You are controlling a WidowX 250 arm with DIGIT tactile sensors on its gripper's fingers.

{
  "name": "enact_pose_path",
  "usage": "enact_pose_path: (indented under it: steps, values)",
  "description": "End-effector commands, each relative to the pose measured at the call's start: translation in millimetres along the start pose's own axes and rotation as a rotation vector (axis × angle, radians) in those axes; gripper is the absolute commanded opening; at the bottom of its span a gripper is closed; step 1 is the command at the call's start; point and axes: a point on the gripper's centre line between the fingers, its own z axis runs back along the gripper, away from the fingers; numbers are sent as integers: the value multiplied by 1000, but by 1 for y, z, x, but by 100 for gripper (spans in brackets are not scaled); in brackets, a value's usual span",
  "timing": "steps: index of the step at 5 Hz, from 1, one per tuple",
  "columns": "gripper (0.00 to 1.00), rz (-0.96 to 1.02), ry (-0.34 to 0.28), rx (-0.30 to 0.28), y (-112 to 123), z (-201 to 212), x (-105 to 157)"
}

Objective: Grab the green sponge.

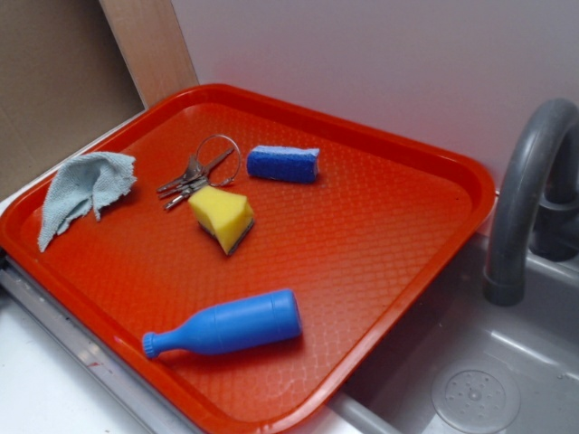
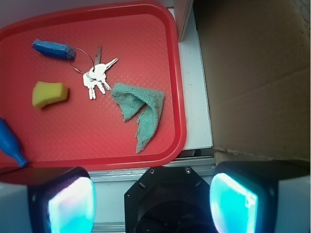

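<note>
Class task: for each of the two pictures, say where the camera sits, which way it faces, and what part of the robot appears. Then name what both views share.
Exterior: sits off the robot, looking down at an angle across the red plastic tray beside a grey sink; no robot part shows.
Wrist: sits on the arm, looking down past the open gripper, which hangs outside the tray's edge.
Shared: the yellow wedge-shaped foam sponge, blue rectangular sponge, keys, cloth, blue bottle.

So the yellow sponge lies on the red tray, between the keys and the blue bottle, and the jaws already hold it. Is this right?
Not quite: the jaws hold nothing. In the wrist view they stand open outside the red tray, far from the yellow sponge. The rest is right: it lies between the keys and blue bottle.
</note>
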Motion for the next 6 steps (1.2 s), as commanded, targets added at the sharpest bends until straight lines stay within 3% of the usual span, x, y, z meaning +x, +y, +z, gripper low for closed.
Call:
enact_pose_path:
  steps: [1,3,4,5,6]
  values:
    - [100,0,0,0,0,0,0]
    - [100,-143,9,30,3,-8,24]
    - [100,-394,-10,19,-9,-17,52]
    - [100,-643,-36,1,-28,-31,73]
    - [100,-905,46,57,-66,-49,76]
